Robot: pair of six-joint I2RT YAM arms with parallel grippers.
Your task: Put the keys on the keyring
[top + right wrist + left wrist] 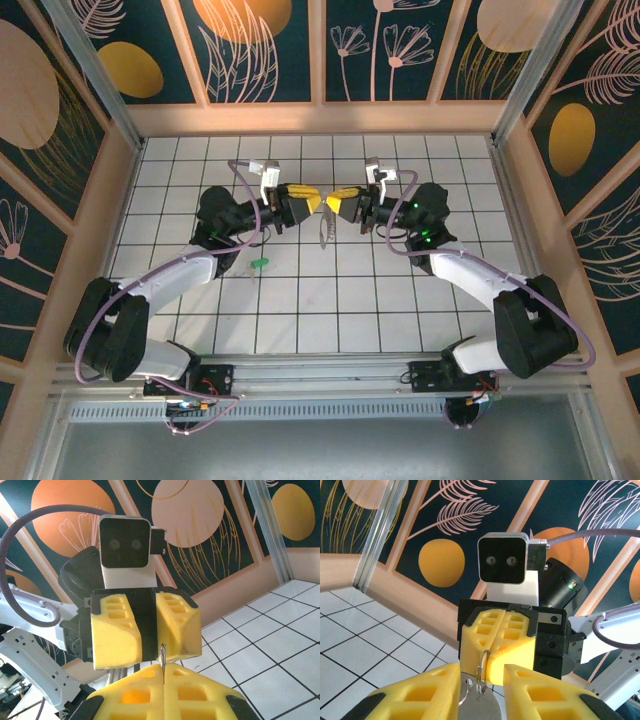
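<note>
Above the middle of the tiled table my two grippers meet tip to tip. My right gripper [340, 207] [163, 672] is shut on the keyring [482, 667], a thin silvery loop seen edge-on [162, 661] between its yellow pads. A flat silvery key [479, 702] hangs from the ring, and the cluster dangles below the grippers [324, 232]. My left gripper [305, 203] [482, 675] faces it with jaws apart, one on each side of the ring and hanging key. A key with a green head [259, 264] lies on the tiles by the left arm.
The white tiled table [330, 300] is boxed in by wooden rails and patterned panels [320, 50] at the back and both sides. Both arm bases sit at the near edge [320, 375].
</note>
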